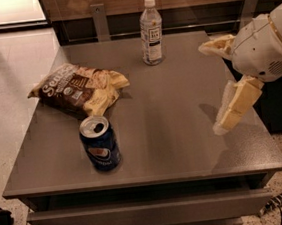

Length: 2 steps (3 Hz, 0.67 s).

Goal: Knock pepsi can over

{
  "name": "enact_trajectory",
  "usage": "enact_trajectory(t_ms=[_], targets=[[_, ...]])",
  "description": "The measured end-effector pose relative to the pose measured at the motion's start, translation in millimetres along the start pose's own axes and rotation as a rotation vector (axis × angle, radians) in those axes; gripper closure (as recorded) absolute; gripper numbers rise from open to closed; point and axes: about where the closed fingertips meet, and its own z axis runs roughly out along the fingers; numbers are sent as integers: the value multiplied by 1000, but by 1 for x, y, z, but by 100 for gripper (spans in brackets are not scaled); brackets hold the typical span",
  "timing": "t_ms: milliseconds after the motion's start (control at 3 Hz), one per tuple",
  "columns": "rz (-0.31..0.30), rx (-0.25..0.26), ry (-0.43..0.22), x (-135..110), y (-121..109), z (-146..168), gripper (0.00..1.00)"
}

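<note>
**Pepsi can upright, tool off to its right**

Grey worktop (180, 105), square, with a drawer front below its near edge; wood-panelled wall behind, pale speckled floor on the left. You are looking down on it from the near side.

Landmark: the pepsi can (100, 150). It stands upright near the worktop's front-left part, opened silver top facing up, logo toward the camera. Nothing touches it.

Just behind the can, and slightly to its left, lies a crumpled snack bag (78, 89), brown and yellow, flat on the worktop. You can see a narrow gap between bag and can.

Far behind the can and to its right, near the back edge, stands a clear plastic bottle (151, 31) with a white cap, upright, well apart from the can.

Well to the right of the can, the tool (219, 88) hangs over the worktop's right edge, at the end of the white rounded arm (264, 41) coming in from the right. One pale finger (238, 103) slants down toward the surface; the other juts out higher up, behind it. The two fingertips stand widely spread, and you can note nothing held between them. Its shadow falls on the worktop beneath.

Bare worktop lies between the tool and the can.
</note>
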Motion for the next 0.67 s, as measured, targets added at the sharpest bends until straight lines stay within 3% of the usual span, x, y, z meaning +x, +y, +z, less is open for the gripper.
enact_trajectory(t_ms=[333,667], targets=[[-2,-93,-192,-19,11,35,0],[21,-144,-335,-28,22,54,0]])
